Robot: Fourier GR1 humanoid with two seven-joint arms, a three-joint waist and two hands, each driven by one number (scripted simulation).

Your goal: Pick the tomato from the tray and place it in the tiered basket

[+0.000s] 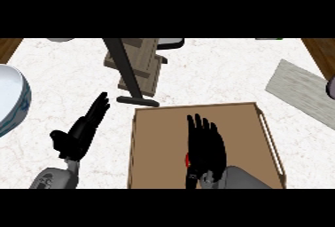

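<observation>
One tomato (pixel 188 158) sliver under right hand (pixel 205 148); orientation hidden.

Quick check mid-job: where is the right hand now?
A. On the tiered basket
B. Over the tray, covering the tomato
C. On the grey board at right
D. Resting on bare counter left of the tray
B: the right hand lies above the tray, with a sliver of red tomato showing at its left edge.

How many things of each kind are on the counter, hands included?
Hands: 2, left hand and right hand
Trays: 1, brown tray
Tomatoes: 1, tomato, mostly hidden under the right hand
Tiered baskets: 1, tiered basket
Bowls: 1, white bowl at the left edge
Boards: 1, grey board
Total: 7
</observation>
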